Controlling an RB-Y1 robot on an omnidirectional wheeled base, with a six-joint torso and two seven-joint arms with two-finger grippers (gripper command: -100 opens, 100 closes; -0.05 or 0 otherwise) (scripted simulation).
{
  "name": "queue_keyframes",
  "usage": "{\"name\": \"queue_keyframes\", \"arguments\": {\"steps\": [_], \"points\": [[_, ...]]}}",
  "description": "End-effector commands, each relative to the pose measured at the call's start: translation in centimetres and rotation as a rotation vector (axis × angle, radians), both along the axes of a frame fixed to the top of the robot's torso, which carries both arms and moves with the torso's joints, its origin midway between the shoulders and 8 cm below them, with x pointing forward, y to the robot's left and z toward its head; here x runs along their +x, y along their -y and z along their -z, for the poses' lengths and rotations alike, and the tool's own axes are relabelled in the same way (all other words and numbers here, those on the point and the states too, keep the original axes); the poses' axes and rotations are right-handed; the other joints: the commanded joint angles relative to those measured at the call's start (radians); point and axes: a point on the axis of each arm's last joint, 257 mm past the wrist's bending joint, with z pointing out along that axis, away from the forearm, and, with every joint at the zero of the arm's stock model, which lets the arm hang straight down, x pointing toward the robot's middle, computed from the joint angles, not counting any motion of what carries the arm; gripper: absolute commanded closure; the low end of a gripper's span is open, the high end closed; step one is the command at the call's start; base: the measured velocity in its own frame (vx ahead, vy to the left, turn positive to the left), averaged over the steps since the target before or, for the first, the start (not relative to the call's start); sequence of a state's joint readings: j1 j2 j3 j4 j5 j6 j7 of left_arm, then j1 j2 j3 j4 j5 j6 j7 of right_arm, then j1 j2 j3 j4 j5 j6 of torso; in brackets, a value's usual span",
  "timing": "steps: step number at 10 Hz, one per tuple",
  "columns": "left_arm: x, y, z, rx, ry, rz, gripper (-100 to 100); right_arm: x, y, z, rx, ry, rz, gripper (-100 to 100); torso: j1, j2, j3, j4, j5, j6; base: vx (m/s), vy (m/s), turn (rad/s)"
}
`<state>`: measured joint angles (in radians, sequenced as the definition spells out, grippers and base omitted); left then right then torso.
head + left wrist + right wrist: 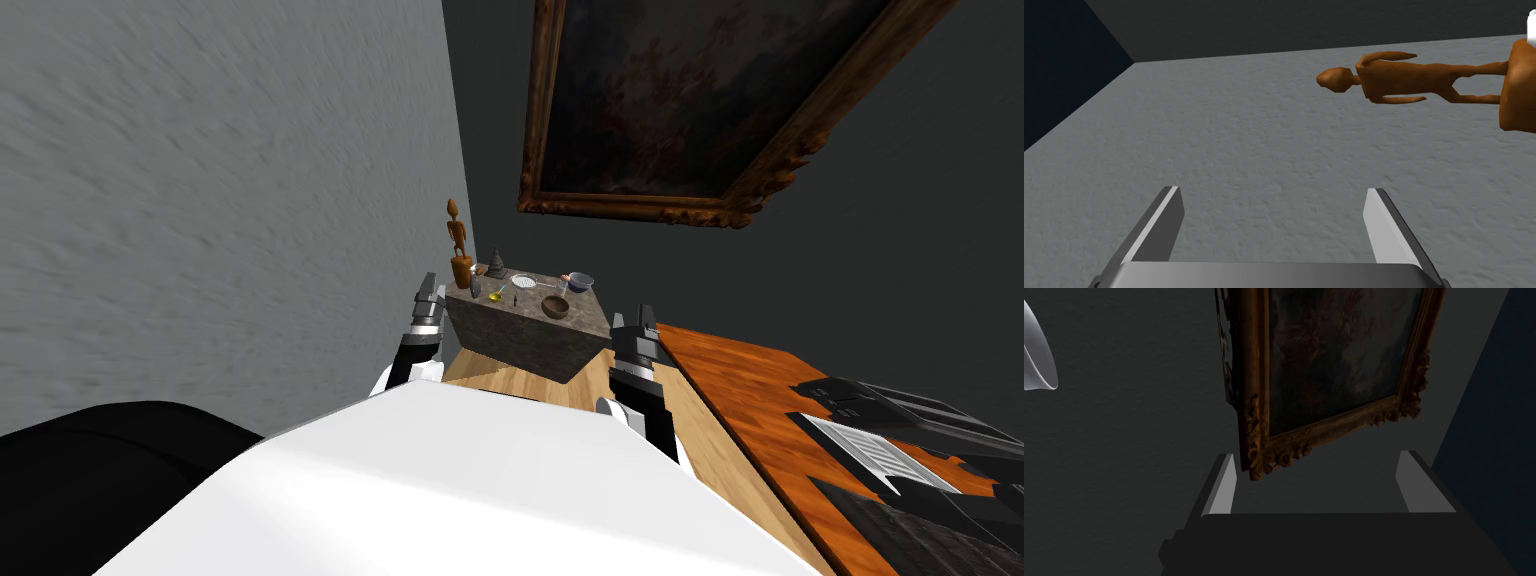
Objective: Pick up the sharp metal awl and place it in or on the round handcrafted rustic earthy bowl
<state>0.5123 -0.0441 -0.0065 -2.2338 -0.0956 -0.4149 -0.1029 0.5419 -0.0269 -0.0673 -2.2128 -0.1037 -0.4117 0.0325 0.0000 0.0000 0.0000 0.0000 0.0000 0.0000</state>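
1. Target: the awl [514, 300] is a small dark sliver on the stone-sided worktop [530, 342]. It lies just left of the brown bowl [555, 307], apart from it.
2. Step in hand, as I judge it: the reach. Neither claw is over the worktop yet.
3. To do it well: lift a claw above the top edge and descend straight over the awl with the fingers across its shaft. Steer clear of the small yellow item [495, 296] beside it. The thin shaft will likely slip unless it is gripped centrally.
4. Left claw [1272, 192]: released, grasping nothing, off the worktop's left edge and pointing past the wooden figurine [1404, 80].
5. Right claw [1316, 455]: released, empty, off the worktop's right corner.
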Motion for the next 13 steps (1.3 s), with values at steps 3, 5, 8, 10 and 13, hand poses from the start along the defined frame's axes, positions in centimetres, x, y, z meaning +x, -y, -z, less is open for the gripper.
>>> {"name": "queue_keyframes", "arguments": {"steps": [3,5,8,10,13], "points": [[0.7,1.2,1.2,0.118,-0.040,0.044,-100,0.0,0.0,0.0,0.000,0.000,0.000,0,0.000,-0.001,-0.001,0.000,0.000,0.000,0.018,-0.011,-0.028],[1.3,1.8,2.3,0.178,-0.067,0.057,-100,0.0,0.0,0.0,0.000,0.000,0.000,0,-0.001,-0.002,-0.001,0.000,0.000,0.000,0.033,-0.021,-0.044],[2.5,2.6,4.9,0.269,-0.121,0.060,-100,0.0,0.0,0.0,0.000,0.000,0.000,0,-0.002,-0.005,-0.003,-0.001,0.000,0.000,0.066,-0.034,-0.072],[3.5,3.2,6.9,0.325,-0.160,0.055,-100,0.0,0.0,0.0,0.000,0.000,0.000,0,-0.002,-0.004,-0.002,-0.001,0.000,0.000,0.055,-0.032,-0.072],[4.6,3.9,9.5,0.388,-0.207,0.049,-100,0.0,0.0,0.0,0.000,0.000,0.000,0,-0.003,-0.005,-0.003,-0.001,-0.001,0.000,0.069,-0.040,-0.075]]}}
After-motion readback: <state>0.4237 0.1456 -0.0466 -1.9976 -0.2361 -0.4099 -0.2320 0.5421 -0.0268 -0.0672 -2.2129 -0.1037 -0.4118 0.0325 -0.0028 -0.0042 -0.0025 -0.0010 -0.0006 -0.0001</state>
